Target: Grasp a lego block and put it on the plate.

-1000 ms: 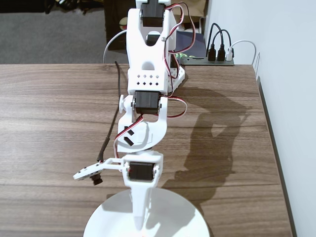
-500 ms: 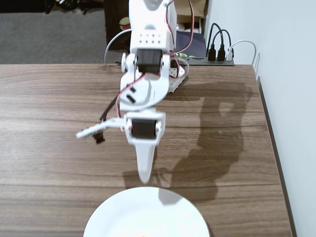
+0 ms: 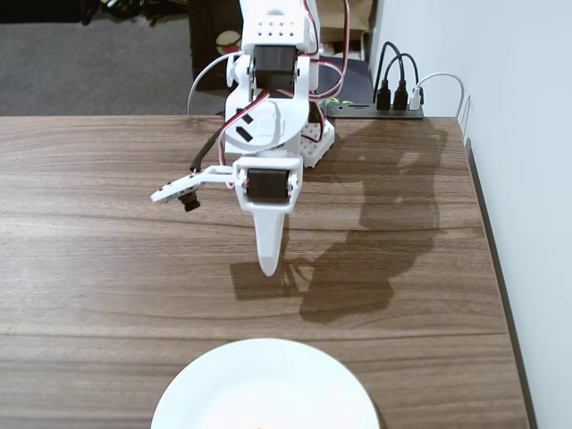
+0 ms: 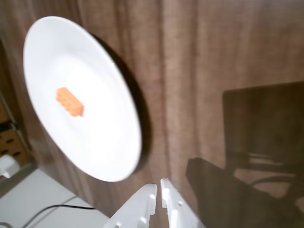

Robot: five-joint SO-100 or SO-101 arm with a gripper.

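In the wrist view the orange lego block (image 4: pixel 70 101) lies on the white plate (image 4: pixel 95 142), left of its middle. My gripper (image 4: pixel 158 184) is shut with only a thin slit between the white fingers and nothing in them. It hangs over bare wood, well clear of the plate's rim. In the fixed view the gripper (image 3: pixel 267 266) points down toward the table's middle, and the plate (image 3: pixel 268 384) sits at the bottom edge, partly cut off. The lego block does not show there.
The wooden table's right edge (image 3: pixel 490 268) runs along a white wall. A power strip with several plugs (image 3: pixel 393 98) sits behind the arm's base at the back. The wrist camera bracket (image 3: pixel 179 189) sticks out to the left in the fixed view.
The arm has drawn back from over the plate toward its base. The gripper tip left the plate and now hangs over the wood, leaving the plate uncovered.
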